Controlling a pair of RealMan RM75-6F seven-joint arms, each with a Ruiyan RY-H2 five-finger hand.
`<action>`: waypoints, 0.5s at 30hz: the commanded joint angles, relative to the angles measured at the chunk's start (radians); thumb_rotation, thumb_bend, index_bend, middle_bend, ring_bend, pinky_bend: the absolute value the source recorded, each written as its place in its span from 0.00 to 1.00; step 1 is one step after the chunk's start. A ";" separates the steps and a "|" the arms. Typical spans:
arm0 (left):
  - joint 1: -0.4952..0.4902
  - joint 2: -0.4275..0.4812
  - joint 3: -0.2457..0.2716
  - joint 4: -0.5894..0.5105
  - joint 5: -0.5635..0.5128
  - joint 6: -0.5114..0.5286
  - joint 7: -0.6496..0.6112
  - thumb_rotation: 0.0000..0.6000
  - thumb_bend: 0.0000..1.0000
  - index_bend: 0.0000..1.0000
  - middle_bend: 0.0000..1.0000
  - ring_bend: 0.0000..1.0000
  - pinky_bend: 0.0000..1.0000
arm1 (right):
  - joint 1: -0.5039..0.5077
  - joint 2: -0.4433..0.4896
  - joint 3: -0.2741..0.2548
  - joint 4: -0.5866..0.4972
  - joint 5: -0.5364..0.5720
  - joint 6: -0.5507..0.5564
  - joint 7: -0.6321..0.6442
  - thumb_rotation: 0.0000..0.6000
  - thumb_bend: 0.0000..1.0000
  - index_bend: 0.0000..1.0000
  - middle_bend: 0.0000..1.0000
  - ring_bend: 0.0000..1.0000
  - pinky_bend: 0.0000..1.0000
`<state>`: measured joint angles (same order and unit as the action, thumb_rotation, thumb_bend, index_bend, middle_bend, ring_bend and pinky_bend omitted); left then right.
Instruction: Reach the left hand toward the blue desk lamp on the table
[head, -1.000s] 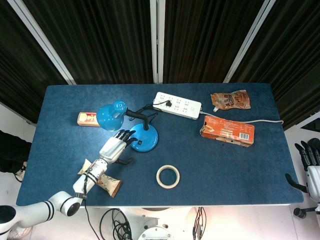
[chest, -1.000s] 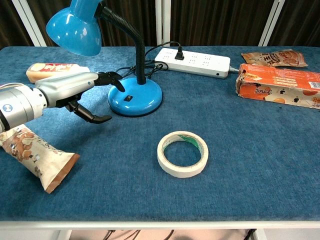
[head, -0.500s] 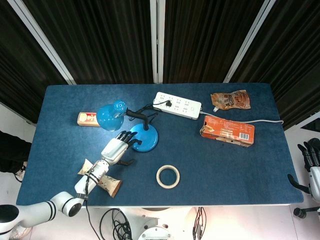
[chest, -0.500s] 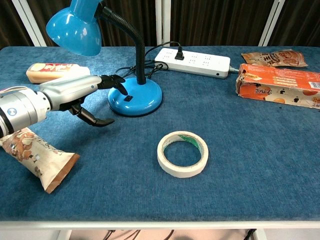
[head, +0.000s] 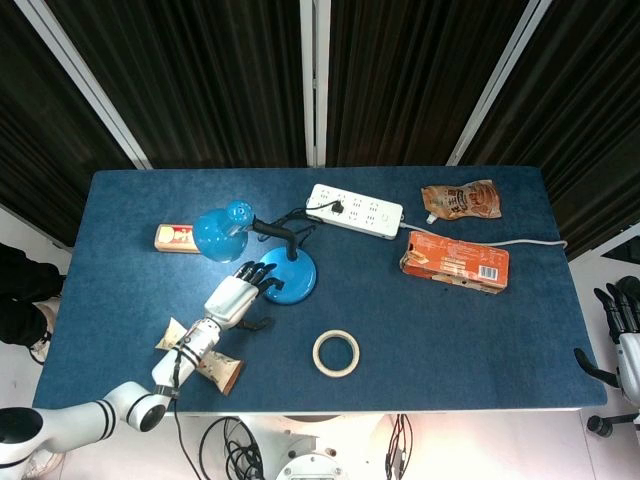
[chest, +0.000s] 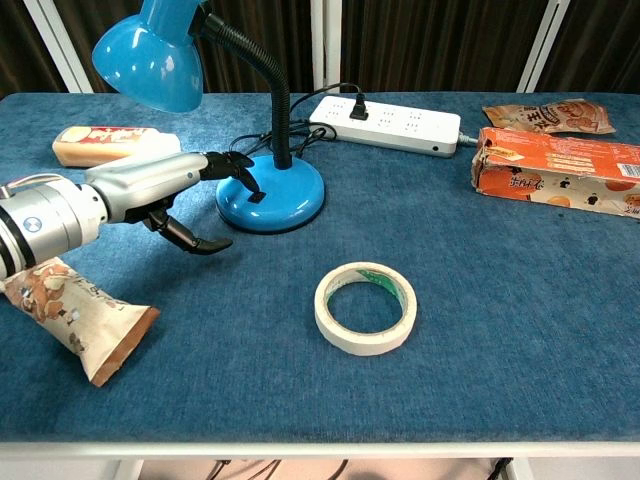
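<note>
The lamp (head: 270, 262) stands on the desk (head: 140, 330), nearer the left edge and a bit toward the far edge. Its round blue base (chest: 271, 193) sits flat, and its black bendy neck goes up to the blue shade (chest: 150, 55), which hangs over the left side.

The left hand (chest: 165, 190) is just beside the base, on its left. The arm comes in low from the near left corner and lies almost flat over the desk. The hand holds nothing. Its fingers (chest: 232, 165) are stretched out and a little apart, and the dark tips reach over the left edge of the base. I cannot tell if they touch it. The thumb hangs down toward the desk, apart from the fingers.

The right hand (head: 620, 310) hangs off the right edge of the desk, well away from everything. Its fingers are too small to make out.

A snack bag (chest: 70, 310) lies under the left arm near the front edge. A roll of tape (chest: 365, 307) lies flat near the middle front. A power strip (chest: 385, 124) lies behind the lamp.
</note>
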<state>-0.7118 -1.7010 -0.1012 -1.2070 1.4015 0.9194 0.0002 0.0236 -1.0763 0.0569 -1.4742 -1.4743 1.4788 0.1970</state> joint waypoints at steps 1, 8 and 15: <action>-0.002 -0.002 0.001 0.005 -0.003 -0.003 0.000 0.78 0.30 0.19 0.00 0.00 0.00 | 0.000 0.000 0.000 0.001 0.001 -0.003 0.000 1.00 0.21 0.00 0.00 0.00 0.00; -0.005 -0.009 0.004 0.019 -0.009 -0.009 -0.001 0.78 0.30 0.19 0.00 0.00 0.00 | 0.002 -0.003 0.001 0.005 0.002 -0.006 0.002 1.00 0.21 0.00 0.00 0.00 0.00; -0.002 -0.002 0.001 0.012 -0.004 0.011 -0.007 0.78 0.30 0.18 0.00 0.00 0.00 | 0.005 -0.004 0.003 0.008 0.004 -0.011 0.004 1.00 0.21 0.00 0.00 0.00 0.00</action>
<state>-0.7154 -1.7074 -0.0992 -1.1901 1.3949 0.9250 -0.0058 0.0284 -1.0805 0.0605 -1.4666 -1.4706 1.4680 0.2007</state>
